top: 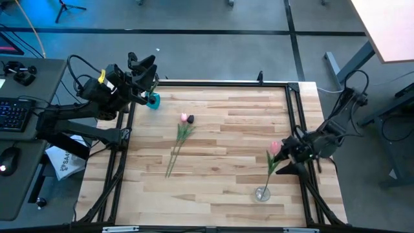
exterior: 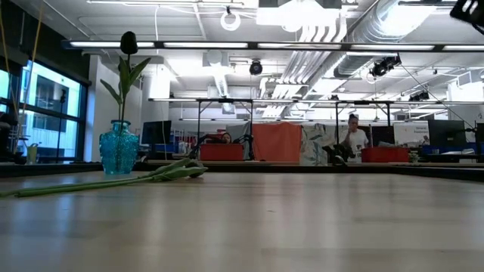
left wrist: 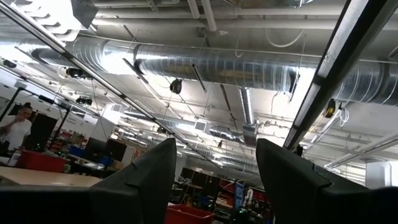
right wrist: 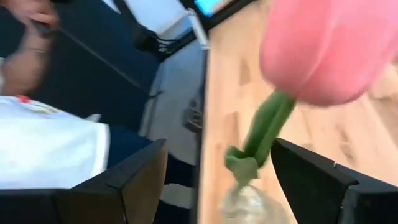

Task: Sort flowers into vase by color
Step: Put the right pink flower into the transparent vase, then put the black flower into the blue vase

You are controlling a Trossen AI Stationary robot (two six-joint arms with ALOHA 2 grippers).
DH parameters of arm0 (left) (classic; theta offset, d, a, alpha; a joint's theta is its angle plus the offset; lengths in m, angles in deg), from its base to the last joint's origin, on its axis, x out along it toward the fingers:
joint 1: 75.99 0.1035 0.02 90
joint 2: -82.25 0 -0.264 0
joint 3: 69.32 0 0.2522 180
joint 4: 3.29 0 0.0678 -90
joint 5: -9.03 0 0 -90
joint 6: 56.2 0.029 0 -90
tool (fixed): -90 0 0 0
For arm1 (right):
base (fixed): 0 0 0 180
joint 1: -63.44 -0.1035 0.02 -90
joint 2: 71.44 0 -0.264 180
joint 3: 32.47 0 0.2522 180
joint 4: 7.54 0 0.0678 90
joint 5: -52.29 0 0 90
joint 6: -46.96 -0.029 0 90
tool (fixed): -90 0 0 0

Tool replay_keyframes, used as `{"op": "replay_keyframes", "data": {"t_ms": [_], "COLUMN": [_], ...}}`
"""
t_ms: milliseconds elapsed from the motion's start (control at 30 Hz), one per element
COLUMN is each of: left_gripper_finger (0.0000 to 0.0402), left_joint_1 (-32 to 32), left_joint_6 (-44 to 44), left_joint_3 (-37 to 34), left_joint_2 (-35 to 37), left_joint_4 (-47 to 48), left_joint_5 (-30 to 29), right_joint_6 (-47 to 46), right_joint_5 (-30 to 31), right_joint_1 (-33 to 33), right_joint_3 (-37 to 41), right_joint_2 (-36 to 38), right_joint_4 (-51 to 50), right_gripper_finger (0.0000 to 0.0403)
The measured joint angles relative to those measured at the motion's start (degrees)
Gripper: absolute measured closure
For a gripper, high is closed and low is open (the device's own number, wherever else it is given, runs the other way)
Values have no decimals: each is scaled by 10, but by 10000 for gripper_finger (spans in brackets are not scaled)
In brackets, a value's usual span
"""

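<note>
A pink tulip [top: 275, 147] stands with its stem in a clear glass vase [top: 262, 193] at the table's near right. My right gripper [top: 283, 156] is open. Its fingers stand on either side of the tulip's stem [right wrist: 267, 127], just below the pink head [right wrist: 329, 50], and do not touch it. A dark tulip [exterior: 128, 41] stands in a blue vase [top: 153, 100] at the far left. My left gripper [top: 145, 65] is open and empty above that vase, pointing up. A pink-headed tulip [top: 184, 117] and a dark-headed tulip [top: 191, 119] lie side by side on the table's middle.
Dark rails [top: 297, 123] frame the wooden table. A desk with a keyboard [top: 13, 113] stands past the left edge. A person in a white shirt [right wrist: 50, 143] shows beyond the table in the right wrist view. Another person [exterior: 353, 140] stands far off in the room.
</note>
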Motion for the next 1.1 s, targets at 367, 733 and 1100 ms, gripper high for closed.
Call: {"op": "replay_keyframes", "data": {"t_ms": [367, 733, 1100], "left_gripper_finger": [193, 193, 193], "left_joint_1": [0, 0, 0], "left_joint_6": [30, 84, 87], "left_joint_3": [0, 0, 0], "left_joint_2": [0, 0, 0], "left_joint_4": [0, 1, 15], "left_joint_5": [6, 21, 17], "right_joint_6": [-15, -20, -65], "right_joint_5": [-47, 0, 44], "right_joint_1": [1, 2, 2], "right_joint_3": [-128, -260, -281], "right_joint_2": [-12, -44, -98], "right_joint_4": [-117, -234, -288], "right_gripper_finger": [122, 122, 122]}}
